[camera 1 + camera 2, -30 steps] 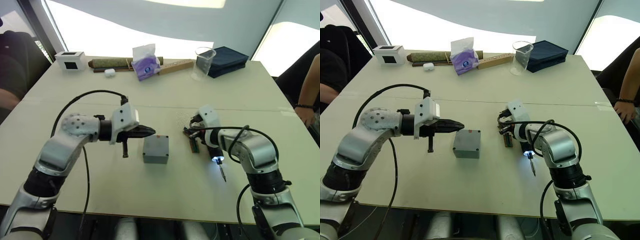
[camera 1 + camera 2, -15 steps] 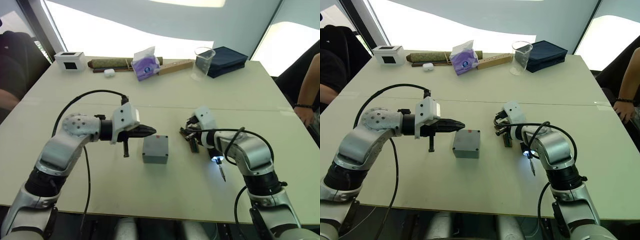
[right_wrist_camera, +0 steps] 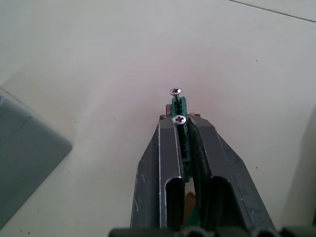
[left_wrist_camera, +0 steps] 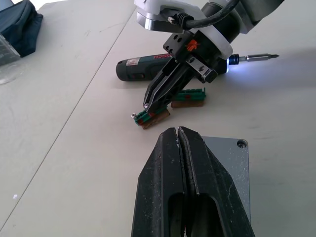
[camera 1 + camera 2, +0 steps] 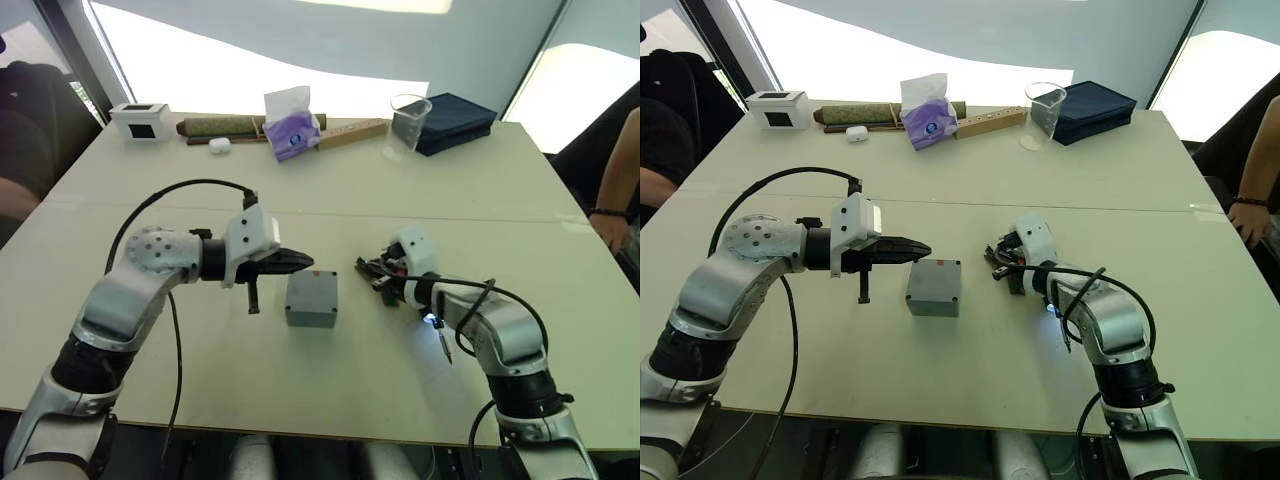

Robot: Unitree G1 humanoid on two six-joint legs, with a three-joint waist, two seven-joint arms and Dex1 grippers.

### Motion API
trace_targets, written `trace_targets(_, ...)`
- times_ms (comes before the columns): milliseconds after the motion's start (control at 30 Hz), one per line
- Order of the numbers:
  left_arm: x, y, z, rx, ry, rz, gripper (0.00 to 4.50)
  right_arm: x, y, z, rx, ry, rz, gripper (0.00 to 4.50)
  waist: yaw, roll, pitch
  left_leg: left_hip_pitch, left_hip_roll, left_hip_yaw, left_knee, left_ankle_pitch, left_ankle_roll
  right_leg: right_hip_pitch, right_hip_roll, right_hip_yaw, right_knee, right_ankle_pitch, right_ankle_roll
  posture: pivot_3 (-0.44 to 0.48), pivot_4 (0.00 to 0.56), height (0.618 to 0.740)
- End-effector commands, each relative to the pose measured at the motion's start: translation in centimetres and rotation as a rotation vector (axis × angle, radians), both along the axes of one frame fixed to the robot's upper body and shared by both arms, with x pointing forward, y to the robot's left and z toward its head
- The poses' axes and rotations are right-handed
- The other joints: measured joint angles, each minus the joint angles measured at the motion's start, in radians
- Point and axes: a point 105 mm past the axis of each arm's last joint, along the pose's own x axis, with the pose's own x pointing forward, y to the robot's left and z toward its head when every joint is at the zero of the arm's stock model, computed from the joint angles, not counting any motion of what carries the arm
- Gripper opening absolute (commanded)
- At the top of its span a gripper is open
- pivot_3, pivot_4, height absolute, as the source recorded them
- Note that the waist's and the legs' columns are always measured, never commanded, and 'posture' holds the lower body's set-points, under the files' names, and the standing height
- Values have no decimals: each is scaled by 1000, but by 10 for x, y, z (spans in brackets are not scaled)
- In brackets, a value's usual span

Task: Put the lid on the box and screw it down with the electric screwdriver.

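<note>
The grey box (image 5: 311,313) stands mid-table with the flat grey lid (image 4: 232,155) lying on it; several corner screw holes show. My left gripper (image 4: 177,131) is shut and empty, its tips over the box's left edge. My right gripper (image 3: 180,123) is to the right of the box, shut on a green strip (image 4: 150,116) that carries small screws, with one screw head (image 3: 179,119) between its fingertips. The black electric screwdriver (image 4: 148,66) lies on the table just behind that gripper. Its light (image 5: 431,320) is on and its bit (image 4: 256,58) points away from the box.
A second green strip (image 4: 188,96) lies beside the held one. Along the far edge stand a white box with a black window (image 5: 140,120), a tissue pack (image 5: 290,125), a clear beaker (image 5: 408,125) and a dark pouch (image 5: 455,120). A person's arm (image 5: 612,205) is at the right edge.
My right forearm has shifted a little and its gripper has turned slightly. The left arm, the box and the screwdriver have stayed put.
</note>
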Motion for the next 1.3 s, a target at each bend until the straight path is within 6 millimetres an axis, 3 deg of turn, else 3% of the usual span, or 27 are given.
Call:
trace_targets(33,-1,-3,9,-11,-46,-9,0,0,2,13,47,-71,-4,36,-1,0,0,0,0,0,0,0,0,0,0,0,0,0,0,0,150,721)
trace_targets(233,-1,-4,9,-13,-47,-8,0,-1,6,9,89,-75,-9,36,-2,0,0,0,0,0,0,0,0,0,0,0,0,0,0,0,150,721)
trace_targets(333,-1,-4,9,-15,-50,-7,0,0,6,-2,11,-65,-5,36,-1,0,0,0,0,0,0,0,0,0,0,0,0,0,0,0,150,721)
trace_targets(600,-1,-4,9,-17,-52,-5,0,0,10,-8,-37,-54,22,36,-3,0,0,1,0,0,0,1,-1,1,0,0,1,0,0,0,150,721)
trace_targets(700,-1,-4,9,-16,-52,-4,0,-1,9,-5,-44,-56,27,1023,0,0,0,1,0,0,0,1,-1,1,0,0,1,0,0,0,150,721)
trace_targets(833,-2,-4,9,-16,-53,-4,0,-2,7,1,-55,-65,31,2691,1,0,0,1,0,0,0,1,-1,1,0,0,1,0,0,0,150,721)
trace_targets(1300,-1,-4,9,-19,-55,-4,0,2,12,18,1,-96,39,2691,1,0,0,1,0,0,0,1,-1,1,0,0,1,0,0,0,150,721)
